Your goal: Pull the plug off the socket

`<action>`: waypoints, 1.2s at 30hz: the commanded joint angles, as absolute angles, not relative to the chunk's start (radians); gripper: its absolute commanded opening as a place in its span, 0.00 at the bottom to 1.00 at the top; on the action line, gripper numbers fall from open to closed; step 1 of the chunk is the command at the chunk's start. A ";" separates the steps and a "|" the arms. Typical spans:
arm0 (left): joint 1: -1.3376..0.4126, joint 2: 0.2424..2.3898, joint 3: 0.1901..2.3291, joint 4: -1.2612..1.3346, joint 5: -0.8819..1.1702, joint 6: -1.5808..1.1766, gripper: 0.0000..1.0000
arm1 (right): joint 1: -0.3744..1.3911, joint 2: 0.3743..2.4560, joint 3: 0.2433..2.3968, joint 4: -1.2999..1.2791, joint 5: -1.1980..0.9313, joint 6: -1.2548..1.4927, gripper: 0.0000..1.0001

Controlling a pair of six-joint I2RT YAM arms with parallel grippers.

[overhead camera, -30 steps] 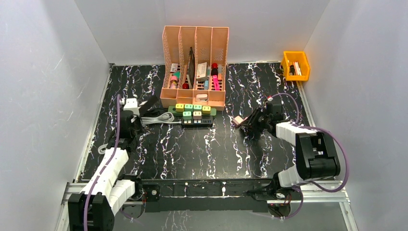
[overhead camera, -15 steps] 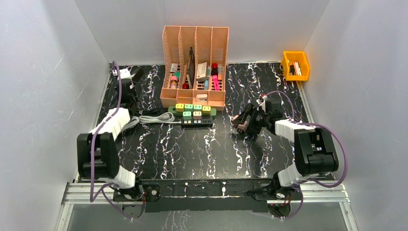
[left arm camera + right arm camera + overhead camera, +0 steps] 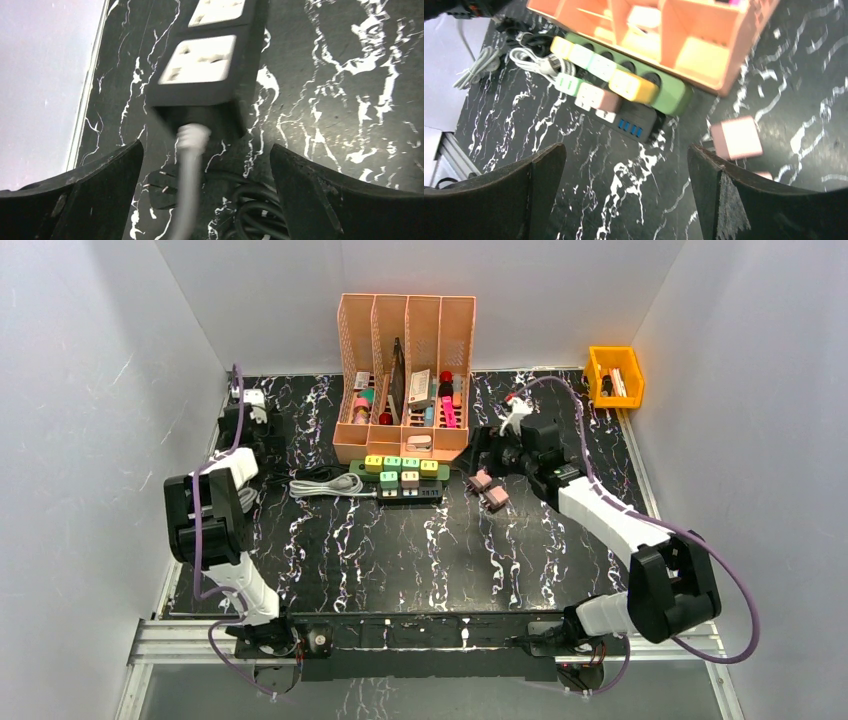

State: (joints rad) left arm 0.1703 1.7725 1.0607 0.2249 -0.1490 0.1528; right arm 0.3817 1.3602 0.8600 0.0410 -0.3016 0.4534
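Note:
A green power strip [image 3: 436, 471] lies in front of the orange organizer with several coloured plugs [image 3: 400, 470] in its sockets; the right wrist view shows the power strip [image 3: 671, 97] too. Two pink plugs [image 3: 481, 480] [image 3: 496, 498] lie loose on the table to its right, one pink plug [image 3: 736, 137] showing near my right finger. My right gripper [image 3: 487, 454] [image 3: 625, 147] hovers open just behind them, holding nothing. My left gripper [image 3: 245, 412] [image 3: 205, 147] is open at the back left, over a black socket strip [image 3: 200, 65], its grey cable [image 3: 187, 175] and a loose black plug [image 3: 160, 187].
The orange file organizer [image 3: 405, 380] full of small items stands at the back centre. A yellow bin [image 3: 614, 375] sits at the back right. A coiled grey cable [image 3: 320, 485] lies left of the green strip and of a black USB strip [image 3: 410, 496]. White walls enclose three sides.
My right gripper opened, let go of a pink plug and rose back toward the organizer. My left arm swung from the grey cable into the back-left corner and opened.

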 commanded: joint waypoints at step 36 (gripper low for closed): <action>-0.239 1.214 0.850 -0.183 -0.023 -0.293 0.98 | 0.873 1.785 1.427 -0.264 0.446 0.409 0.77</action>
